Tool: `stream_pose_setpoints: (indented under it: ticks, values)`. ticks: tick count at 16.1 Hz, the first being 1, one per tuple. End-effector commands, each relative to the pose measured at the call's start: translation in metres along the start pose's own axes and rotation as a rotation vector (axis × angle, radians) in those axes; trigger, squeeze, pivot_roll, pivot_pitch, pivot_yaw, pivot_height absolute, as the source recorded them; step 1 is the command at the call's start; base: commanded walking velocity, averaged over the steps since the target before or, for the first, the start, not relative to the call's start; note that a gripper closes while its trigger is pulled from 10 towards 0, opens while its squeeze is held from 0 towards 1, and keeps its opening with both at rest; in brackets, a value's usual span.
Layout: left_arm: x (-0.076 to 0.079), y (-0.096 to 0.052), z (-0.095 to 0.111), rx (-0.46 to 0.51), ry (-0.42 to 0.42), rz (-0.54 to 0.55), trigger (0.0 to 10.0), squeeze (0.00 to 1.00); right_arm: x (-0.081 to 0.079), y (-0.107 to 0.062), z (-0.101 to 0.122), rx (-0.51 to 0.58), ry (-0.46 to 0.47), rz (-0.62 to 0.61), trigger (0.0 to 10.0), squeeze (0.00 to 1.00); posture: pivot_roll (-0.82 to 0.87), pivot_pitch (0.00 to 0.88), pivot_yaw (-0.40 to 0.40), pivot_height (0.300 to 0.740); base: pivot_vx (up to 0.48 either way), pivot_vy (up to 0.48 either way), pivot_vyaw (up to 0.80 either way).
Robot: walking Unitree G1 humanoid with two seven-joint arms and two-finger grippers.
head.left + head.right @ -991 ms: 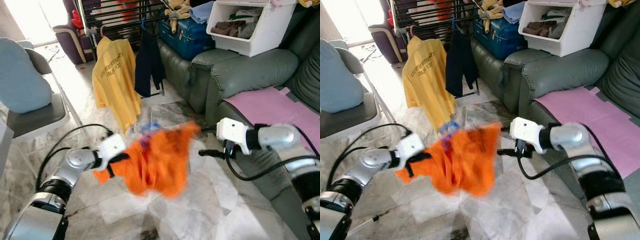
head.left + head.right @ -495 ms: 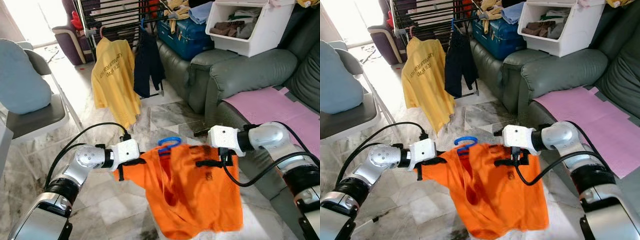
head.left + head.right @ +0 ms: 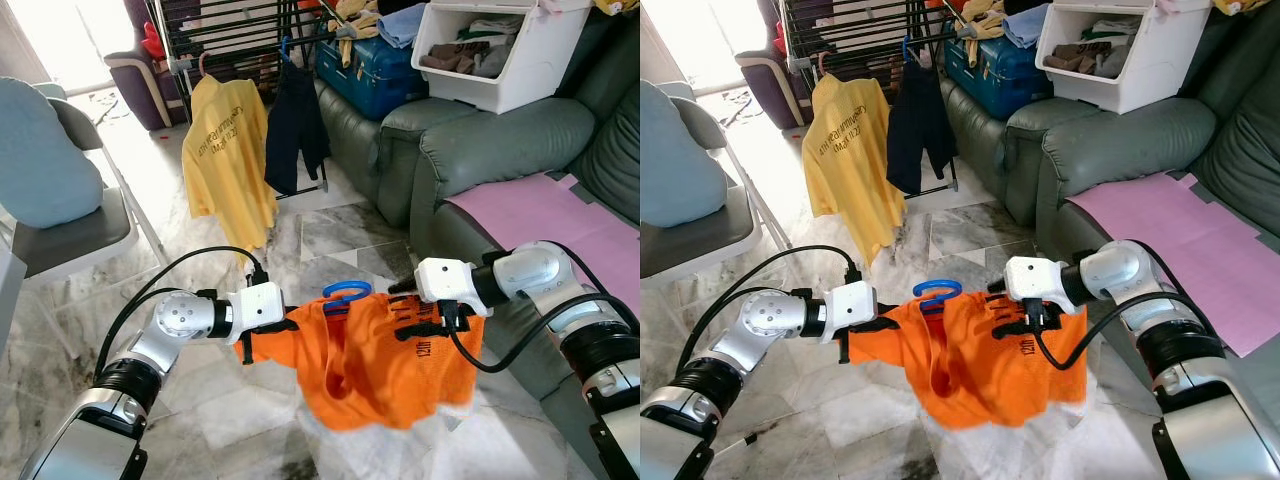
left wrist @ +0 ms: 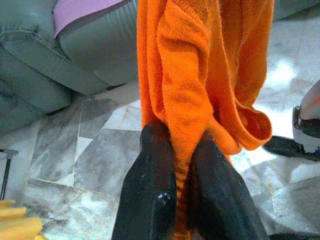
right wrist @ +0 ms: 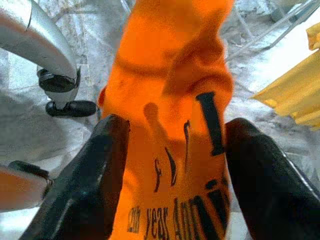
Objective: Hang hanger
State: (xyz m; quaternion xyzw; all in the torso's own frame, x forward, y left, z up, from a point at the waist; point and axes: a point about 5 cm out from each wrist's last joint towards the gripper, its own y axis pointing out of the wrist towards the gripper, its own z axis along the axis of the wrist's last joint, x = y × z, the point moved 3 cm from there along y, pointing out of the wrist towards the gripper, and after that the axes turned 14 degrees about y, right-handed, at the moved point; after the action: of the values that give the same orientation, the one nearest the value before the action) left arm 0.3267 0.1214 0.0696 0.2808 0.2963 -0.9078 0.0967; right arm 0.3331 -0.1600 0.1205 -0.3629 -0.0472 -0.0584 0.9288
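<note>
An orange shirt (image 3: 380, 365) with black print hangs on a blue hanger (image 3: 346, 292) between my two grippers, above the marble floor. My left gripper (image 3: 266, 336) is shut on the shirt's left shoulder; in the left wrist view its fingers (image 4: 155, 165) pinch a fold of the orange cloth. At the other shoulder my right gripper (image 3: 425, 322) is open around the printed cloth, which spans between its fingers (image 5: 85, 185). Only the hanger's hook shows above the collar. The black drying rack (image 3: 235, 35) stands farther back, to the left.
A yellow shirt (image 3: 228, 160) and a dark garment (image 3: 297, 130) hang on the rack. A grey sofa (image 3: 480, 150) with a pink cloth (image 3: 545, 215), a white bin (image 3: 500, 50) and a blue case (image 3: 370, 75) is on the right. A chair with a blue cushion (image 3: 45, 170) stands left.
One second ago the shirt swung blurred and the right gripper was apart from it. It then reached the right shoulder. Since half a second ago the long-hanging shirt has bunched up shorter.
</note>
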Motion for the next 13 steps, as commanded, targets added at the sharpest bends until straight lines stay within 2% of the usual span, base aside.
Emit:
stream_pose_setpoints:
  ticks: [1, 13]
  values:
    - [-0.0071, -0.002, 0.0044, 0.018, 0.025, 0.028, 0.0, 0.0, 0.0024, 0.0001, 0.005, -0.014, -0.019, 0.019, 0.0, 0.0, -0.16, 0.0, 0.074, 0.74, 0.0, 0.0, 0.0]
    - [-0.0047, 0.0004, 0.0009, 0.008, 0.004, 0.044, 0.0, 0.0, -0.0038, 0.004, -0.0037, -0.018, 0.042, 0.054, 0.0, 0.0, -0.16, 0.0, 0.073, 0.74, 0.0, 0.0, 0.0]
